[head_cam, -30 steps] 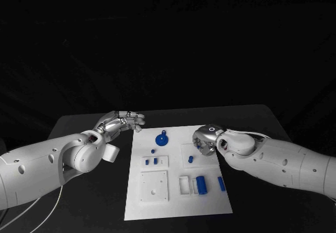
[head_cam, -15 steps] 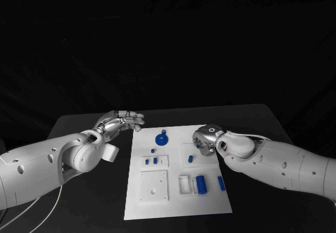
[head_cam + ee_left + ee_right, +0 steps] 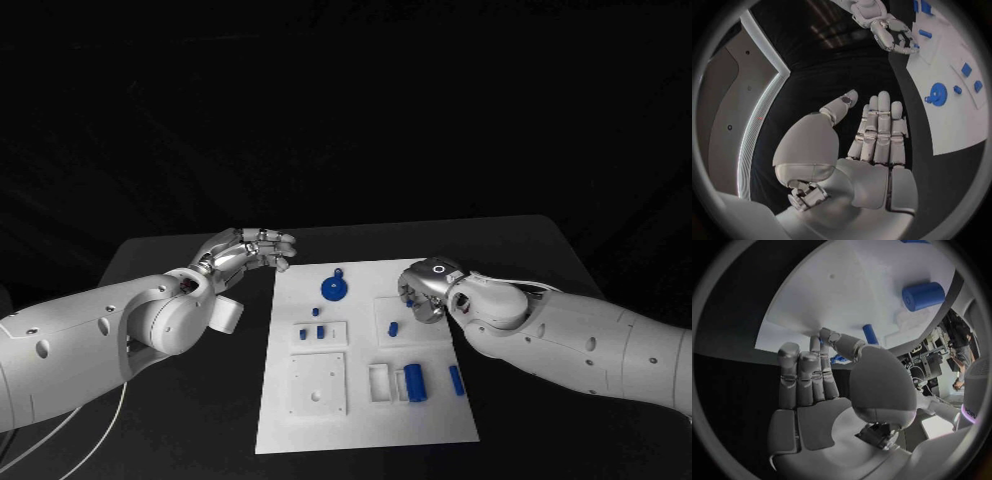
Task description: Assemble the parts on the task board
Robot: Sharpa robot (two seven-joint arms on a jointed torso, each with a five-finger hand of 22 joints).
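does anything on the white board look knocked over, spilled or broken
Nothing stands out. The task board lies flat on the table, its blue parts sitting on it or in their recesses, none off its edge. The left hand holds nothing.

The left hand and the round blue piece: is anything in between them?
No: head view shows only bare white task board edge between left hand and round blue piece.
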